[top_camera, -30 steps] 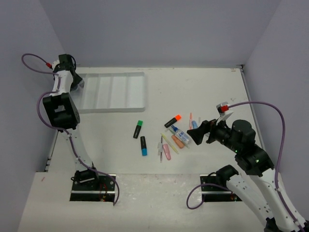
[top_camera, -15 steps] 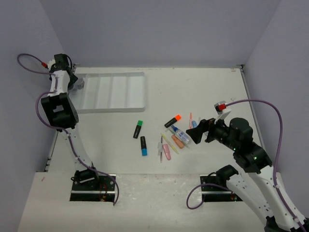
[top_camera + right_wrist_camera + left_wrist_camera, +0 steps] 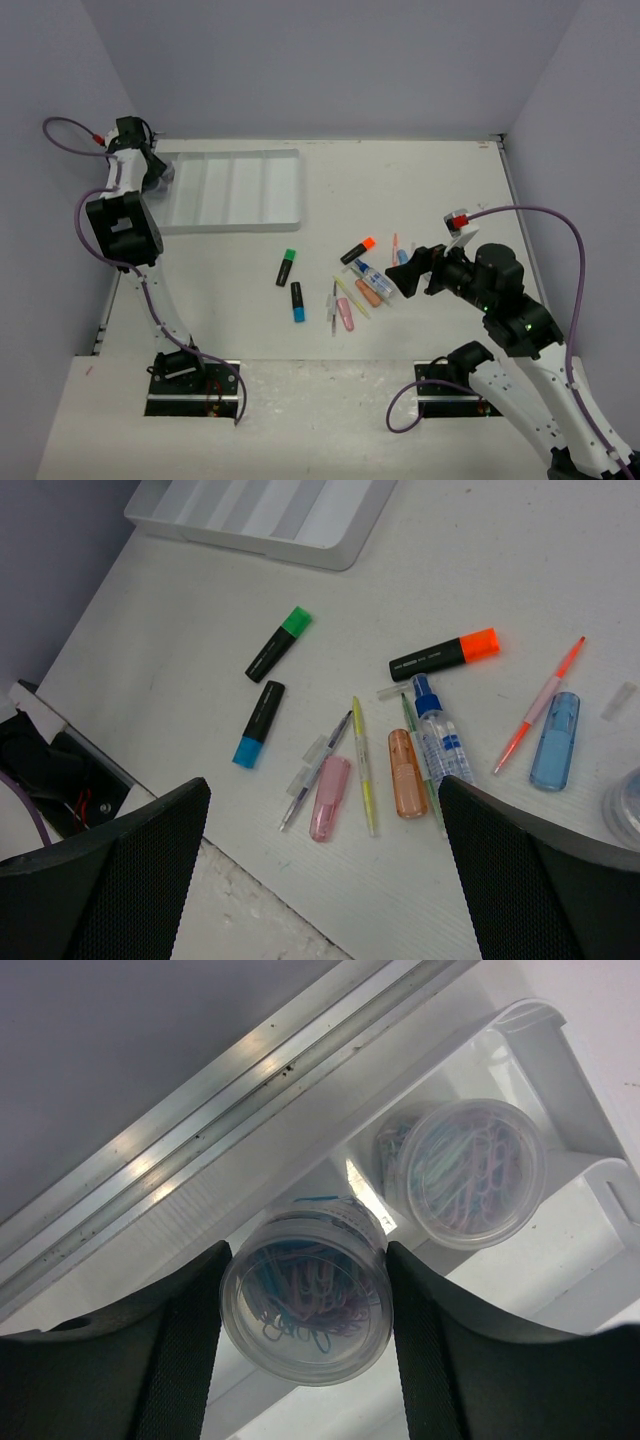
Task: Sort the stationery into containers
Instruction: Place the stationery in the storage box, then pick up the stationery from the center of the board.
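In the left wrist view my left gripper (image 3: pixel 305 1290) is shut on a clear round pot (image 3: pixel 305 1300) of coloured paper clips, held over the left end of the white tray (image 3: pixel 575 1080). A second pot (image 3: pixel 465 1170) lies in that end compartment. From above, the left gripper (image 3: pixel 155 176) is at the tray's (image 3: pixel 245 190) left end. My right gripper (image 3: pixel 322 790) hangs open above the loose stationery: green highlighter (image 3: pixel 278 643), blue highlighter (image 3: pixel 258 724), orange highlighter (image 3: pixel 443 654), glue bottle (image 3: pixel 438 735), pink eraser (image 3: pixel 329 805), orange eraser (image 3: pixel 405 773), blue eraser (image 3: pixel 555 740) and thin pens (image 3: pixel 363 765).
Another round pot (image 3: pixel 625 805) shows at the right edge of the right wrist view. A metal rail (image 3: pixel 230 1090) and the grey wall run just behind the tray's left end. The right gripper (image 3: pixel 408 272) is just right of the stationery pile.
The left wrist has shifted slightly at the tray's left end, still with the pot in its grip. The right arm moved a little, then stayed put, jaws wide.
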`<state>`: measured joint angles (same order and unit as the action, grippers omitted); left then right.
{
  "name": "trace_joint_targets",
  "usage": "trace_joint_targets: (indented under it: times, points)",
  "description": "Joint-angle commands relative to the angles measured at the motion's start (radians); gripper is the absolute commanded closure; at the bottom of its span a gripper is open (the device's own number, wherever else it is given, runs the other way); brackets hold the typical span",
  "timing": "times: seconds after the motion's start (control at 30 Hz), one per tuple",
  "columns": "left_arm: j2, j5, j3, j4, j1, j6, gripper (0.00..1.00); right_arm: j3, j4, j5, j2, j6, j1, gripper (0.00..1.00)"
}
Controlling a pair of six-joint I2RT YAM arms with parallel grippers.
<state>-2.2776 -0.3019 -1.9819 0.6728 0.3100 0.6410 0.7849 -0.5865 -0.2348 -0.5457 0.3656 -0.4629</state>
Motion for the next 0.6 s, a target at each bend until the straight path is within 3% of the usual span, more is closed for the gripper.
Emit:
trace_joint_targets:
  times: [0.0,0.23,0.47,0.57]
  points:
    - [0.031,0.002,-0.001,-0.02,0.003,-0.03,0.33,-0.002,0.025,-0.018,0.001,-0.011,-0.002,0.01]
    - [0.076,0.005,-0.001,-0.011,-0.007,-0.043,0.11,-0.003,0.026,-0.021,-0.005,-0.01,-0.002,0.01]
    - [0.198,0.068,0.039,0.011,-0.061,-0.041,0.05,-0.004,0.036,0.029,-0.027,0.014,0.0,0.01]
    - [0.353,0.115,0.158,-0.01,-0.133,-0.025,0.0,-0.013,0.041,0.078,-0.054,0.052,0.0,0.01]
